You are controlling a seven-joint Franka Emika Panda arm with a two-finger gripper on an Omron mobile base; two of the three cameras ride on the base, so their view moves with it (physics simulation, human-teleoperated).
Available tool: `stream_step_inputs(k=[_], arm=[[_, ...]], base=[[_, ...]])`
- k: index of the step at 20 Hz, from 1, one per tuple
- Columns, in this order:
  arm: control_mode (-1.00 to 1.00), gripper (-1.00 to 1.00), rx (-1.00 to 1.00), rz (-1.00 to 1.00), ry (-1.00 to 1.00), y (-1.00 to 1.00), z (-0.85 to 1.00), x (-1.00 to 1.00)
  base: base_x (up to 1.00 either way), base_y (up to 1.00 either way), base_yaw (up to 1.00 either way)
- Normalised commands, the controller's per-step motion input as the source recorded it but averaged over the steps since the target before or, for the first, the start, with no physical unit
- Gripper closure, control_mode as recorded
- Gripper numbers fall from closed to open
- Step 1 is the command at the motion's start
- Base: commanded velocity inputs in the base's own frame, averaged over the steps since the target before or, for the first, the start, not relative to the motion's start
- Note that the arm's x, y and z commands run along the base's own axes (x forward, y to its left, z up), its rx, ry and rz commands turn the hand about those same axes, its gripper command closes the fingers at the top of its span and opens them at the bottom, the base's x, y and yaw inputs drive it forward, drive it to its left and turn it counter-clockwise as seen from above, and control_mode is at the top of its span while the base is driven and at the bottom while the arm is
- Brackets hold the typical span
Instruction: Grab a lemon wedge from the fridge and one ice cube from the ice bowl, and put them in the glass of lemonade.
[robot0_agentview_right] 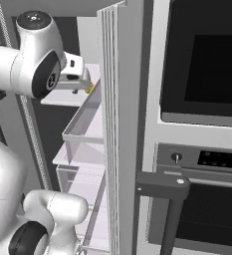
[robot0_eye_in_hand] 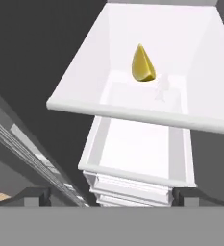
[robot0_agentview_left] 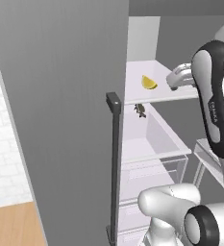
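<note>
Hand view: the small bright yellow lemon wedge (robot0_eye_in_hand: pixel 143 65) lies ahead of the spread, empty two-finger gripper (robot0_eye_in_hand: pixel 106 194) on a white fridge shelf (robot0_eye_in_hand: pixel 84 103). A low approach could catch the shelf's front edge, or nudge the wedge deeper.

1. Lemon wedge (robot0_agentview_right: pixel 89 88): right base view, mostly hidden behind the hand.
2. Small dark lump (robot0_agentview_left: pixel 140 110): too small to identify.
3. Fridge (robot0_agentview_left: pixel 60 120): cut off at frame edges.

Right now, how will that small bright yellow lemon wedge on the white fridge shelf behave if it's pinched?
The small yellow lemon wedge looks light. Its curved, tapered shape may rock or slip between the fingers. It lies alone on the smooth white shelf, so a nudge would probably slide it.
</note>
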Motion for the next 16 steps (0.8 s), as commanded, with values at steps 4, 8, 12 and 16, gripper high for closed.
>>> stream_step_inputs(k=[4,8,12,16], arm=[[-1.00,-1.00,-0.03,-0.03,0.02,0.07,-0.88,0.99],[-1.00,-1.00,-0.05,-0.02,0.07,0.01,-0.48,1.00],[-1.00,-1.00,0.00,0.00,0.00,0.00,0.32,0.63],[-1.00,-1.00,-0.01,0.00,0.00,0.00,0.22,0.70]], base=[[0.00,0.00,0.00],[0.00,0.00,0.00],[0.00,0.00,0.00],[0.00,0.00,0.00]])
